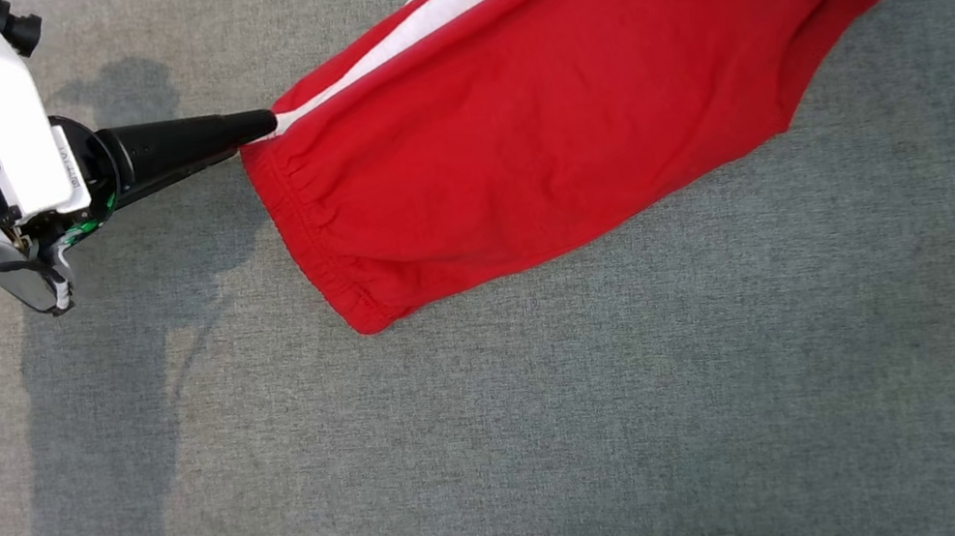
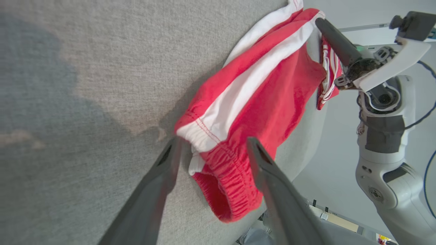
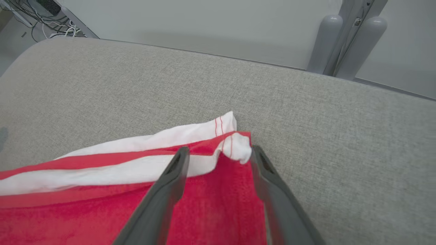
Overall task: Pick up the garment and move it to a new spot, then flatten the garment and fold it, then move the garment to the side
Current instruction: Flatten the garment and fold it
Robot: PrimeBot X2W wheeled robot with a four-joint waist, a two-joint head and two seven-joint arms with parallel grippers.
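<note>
While the shorts [image 1: 532, 131] lie on the pad [image 1: 567, 439], left gripper [image 2: 213, 141] and right gripper [image 3: 219, 149] both stand wide open, a corner loose between each pair of fingers.

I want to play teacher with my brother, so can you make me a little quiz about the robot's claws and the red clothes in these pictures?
1. True or false: the left claw is squeezed shut.
2. What colour are the stripes on the red garment? A) white B) black C) yellow
3. Fill the gap: the garment's gathered elastic edge lies at the ___ claw.

Key: 1 false, it is open. 2 A. 3 left; the right claw is at the garment's other end.
</note>
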